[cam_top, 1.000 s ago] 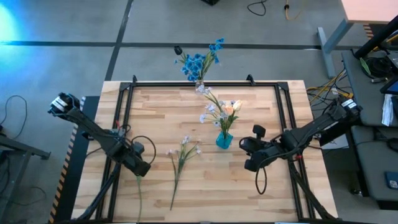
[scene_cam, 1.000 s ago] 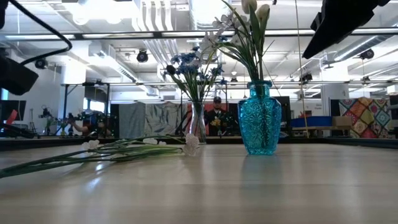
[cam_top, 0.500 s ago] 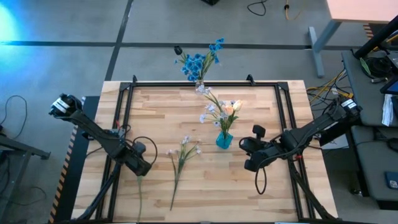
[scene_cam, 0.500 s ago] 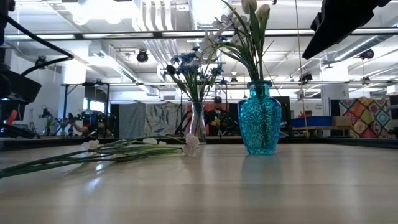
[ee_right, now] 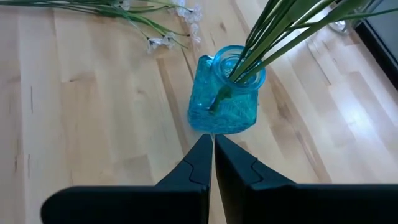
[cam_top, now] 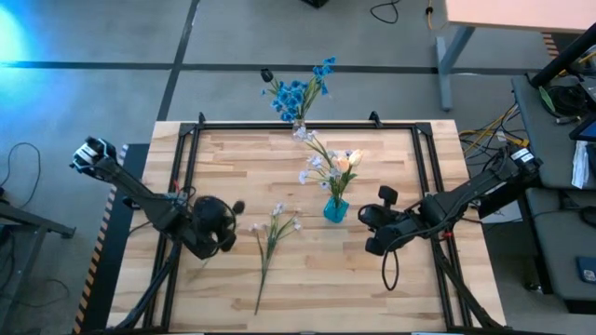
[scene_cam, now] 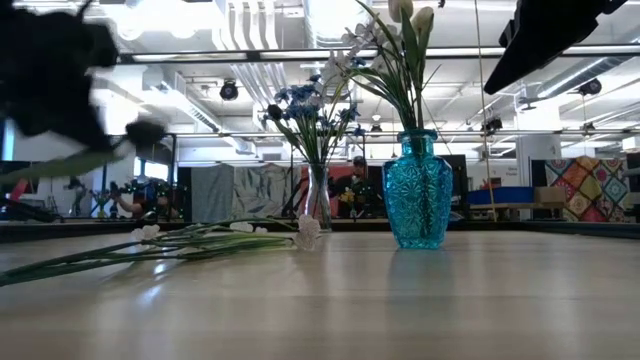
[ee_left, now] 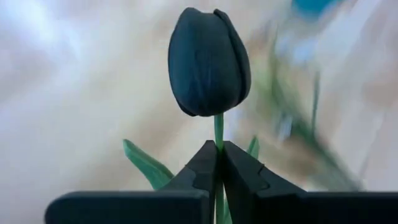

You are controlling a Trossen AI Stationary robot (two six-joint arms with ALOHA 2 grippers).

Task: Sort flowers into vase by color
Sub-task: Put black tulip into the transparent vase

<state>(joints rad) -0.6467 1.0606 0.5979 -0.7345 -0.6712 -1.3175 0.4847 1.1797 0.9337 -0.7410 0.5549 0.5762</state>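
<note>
High view: left end effector (cam_top: pixel 226 226) lifted at the table's (cam_top: pixel 233 158) left, right end effector (cam_top: pixel 372 233) waiting, closed, beside the blue vase (cam_top: pixel 335 210).

Left wrist view: clamped on black tulip (ee_left: pixel 209 62) stem. Best carried upright, slowly, avoiding the white-pink sprays (cam_top: pixel 275 226).

Even, bright overhead light fills the scene, with ceiling lamps glowing in the low view and a soft sheen on the counter (scene_cam: pixel 330 300) in front. A blue glare flares at the high view's upper-left corner. In the left wrist view the background smears with motion blur behind the sharp black bud (ee_left: pixel 209 62), and the left hand (scene_cam: pixel 50 75) is a dark blur in the low view.
</note>
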